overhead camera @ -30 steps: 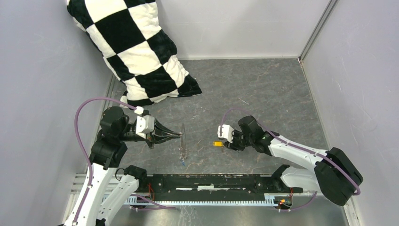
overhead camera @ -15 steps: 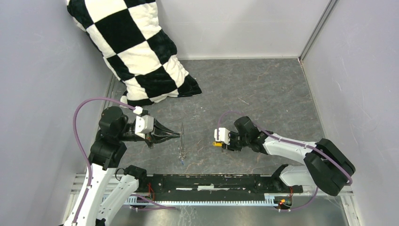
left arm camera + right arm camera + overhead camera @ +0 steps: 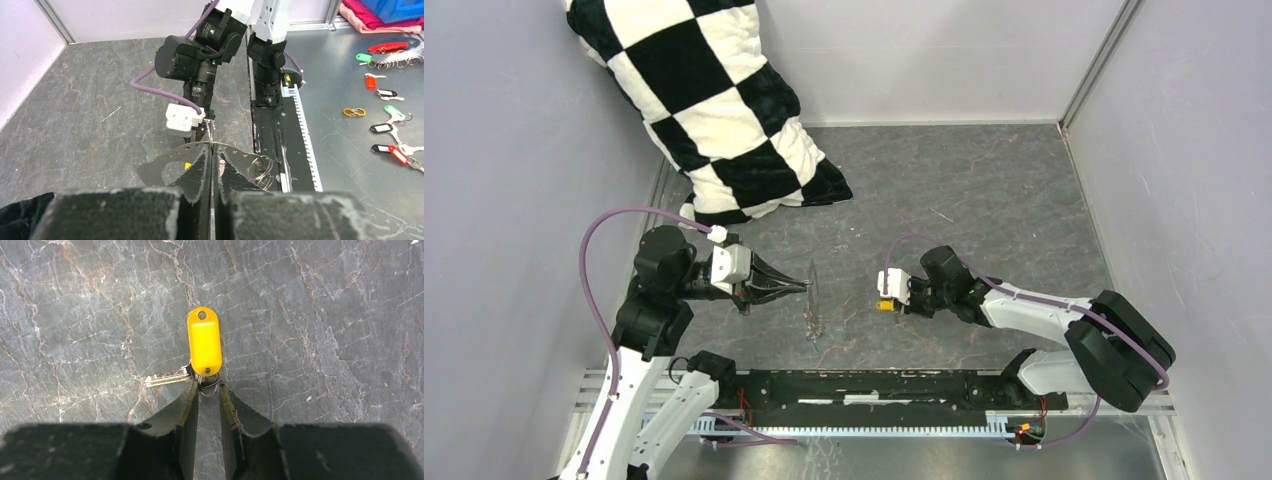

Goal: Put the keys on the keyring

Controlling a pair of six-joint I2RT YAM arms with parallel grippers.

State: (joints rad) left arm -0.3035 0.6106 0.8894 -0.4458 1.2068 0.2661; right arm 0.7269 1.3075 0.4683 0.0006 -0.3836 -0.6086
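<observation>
- L pincer (image 3: 212,152) clamped shut on keyring (image 3: 812,300), which shows edge-on in top view.
- R pincer (image 3: 209,390) narrow, tips flanking yellow key (image 3: 204,342)'s small ring; can't tell if gripped.
- Key flat on table (image 3: 325,315).

The tabletop (image 3: 984,190) under me is dark grey stone with pale and rusty veins. A black-and-white checkered cushion (image 3: 714,110) lies on its far left corner, propped against the wall. Near the middle, just ahead of my right fingers (image 3: 235,410), the yellow-tagged key (image 3: 204,340) lies flat. Its tag points away from me, its silver blade (image 3: 165,379) sticks out to one side, and its small ring (image 3: 208,385) sits between them. A thin pale sliver (image 3: 941,214) lies farther back. The black rail (image 3: 874,385) carrying my bases runs along the near edge.
</observation>
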